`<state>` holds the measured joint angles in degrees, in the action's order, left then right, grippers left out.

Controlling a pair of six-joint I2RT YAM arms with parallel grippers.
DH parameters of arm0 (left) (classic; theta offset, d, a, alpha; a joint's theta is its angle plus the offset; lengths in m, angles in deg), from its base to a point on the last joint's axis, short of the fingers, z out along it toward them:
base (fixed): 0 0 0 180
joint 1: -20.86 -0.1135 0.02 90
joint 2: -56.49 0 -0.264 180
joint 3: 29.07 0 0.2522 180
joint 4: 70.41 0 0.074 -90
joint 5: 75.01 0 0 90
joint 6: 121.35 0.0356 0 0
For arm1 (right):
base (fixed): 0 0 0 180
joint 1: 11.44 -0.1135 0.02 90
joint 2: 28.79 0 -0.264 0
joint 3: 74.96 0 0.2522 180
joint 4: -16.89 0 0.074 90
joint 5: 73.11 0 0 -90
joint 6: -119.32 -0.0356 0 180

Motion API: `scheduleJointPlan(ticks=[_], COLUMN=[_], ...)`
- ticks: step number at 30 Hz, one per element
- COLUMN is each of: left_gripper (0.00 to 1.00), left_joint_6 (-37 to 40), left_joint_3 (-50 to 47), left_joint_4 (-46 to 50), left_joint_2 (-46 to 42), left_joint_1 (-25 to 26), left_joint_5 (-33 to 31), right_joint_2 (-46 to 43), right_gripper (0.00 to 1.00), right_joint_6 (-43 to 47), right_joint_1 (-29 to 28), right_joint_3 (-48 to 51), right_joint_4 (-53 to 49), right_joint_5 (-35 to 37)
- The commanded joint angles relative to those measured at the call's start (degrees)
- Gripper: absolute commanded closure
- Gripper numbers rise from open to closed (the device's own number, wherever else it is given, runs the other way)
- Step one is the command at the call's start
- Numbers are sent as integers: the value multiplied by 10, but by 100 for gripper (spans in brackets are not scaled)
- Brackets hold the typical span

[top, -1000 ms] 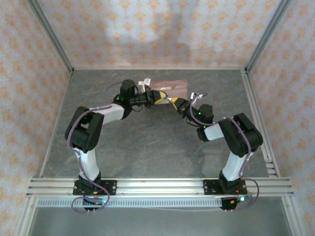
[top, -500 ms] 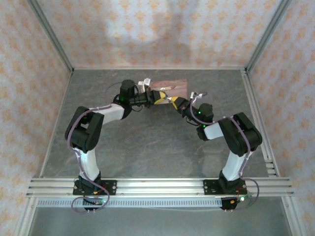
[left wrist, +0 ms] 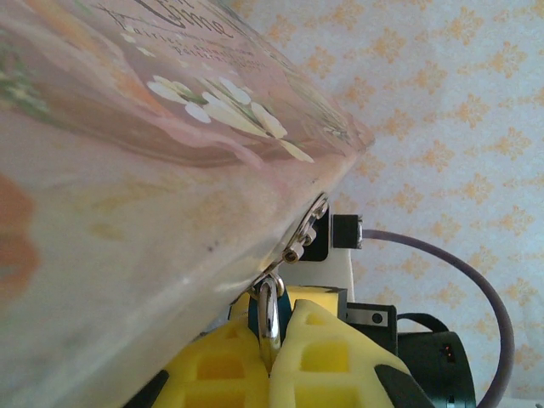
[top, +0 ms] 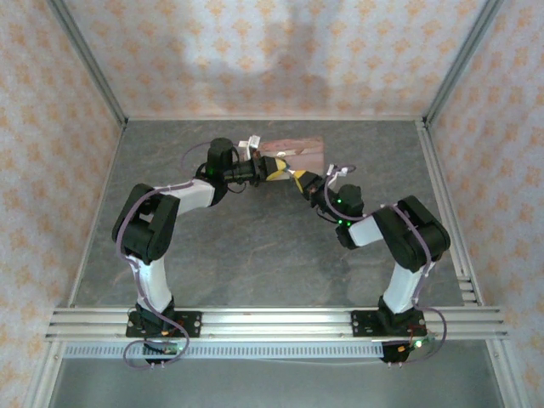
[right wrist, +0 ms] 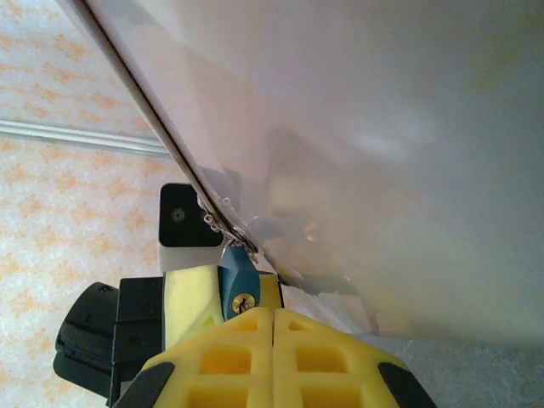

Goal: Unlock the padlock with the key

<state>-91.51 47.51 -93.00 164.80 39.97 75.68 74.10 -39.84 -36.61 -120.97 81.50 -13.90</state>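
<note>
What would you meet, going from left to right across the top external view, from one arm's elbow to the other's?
left arm's elbow → left pincer → right pincer → right arm's elbow

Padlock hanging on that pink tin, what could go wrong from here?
The left gripper pinches the padlock where it hangs from the hasp of the tin; a hard twist might slip it loose or drag the tin. The right gripper is shut right at the keyhole, with the key hidden; slightly off line, it could jam. The two grippers sit close and may bump.
</note>
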Motion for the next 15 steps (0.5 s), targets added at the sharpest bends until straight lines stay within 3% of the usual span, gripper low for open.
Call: scheduleJointPlan(ticks=[1, 15], left_gripper=[100, 100], left_joint_6=[-8, -7], left_joint_3=[11, 5], left_joint_4=[-28, -30], left_joint_2=[-14, -13], left_joint_1=[20, 22], left_joint_5=[40, 44], right_joint_2=[-19, -8], right_gripper=[100, 100], right_joint_6=[17, -3], right_joint_1=[-19, -28], right_joint_3=[6, -20], right_joint_4=[22, 22], right_joint_5=[5, 11])
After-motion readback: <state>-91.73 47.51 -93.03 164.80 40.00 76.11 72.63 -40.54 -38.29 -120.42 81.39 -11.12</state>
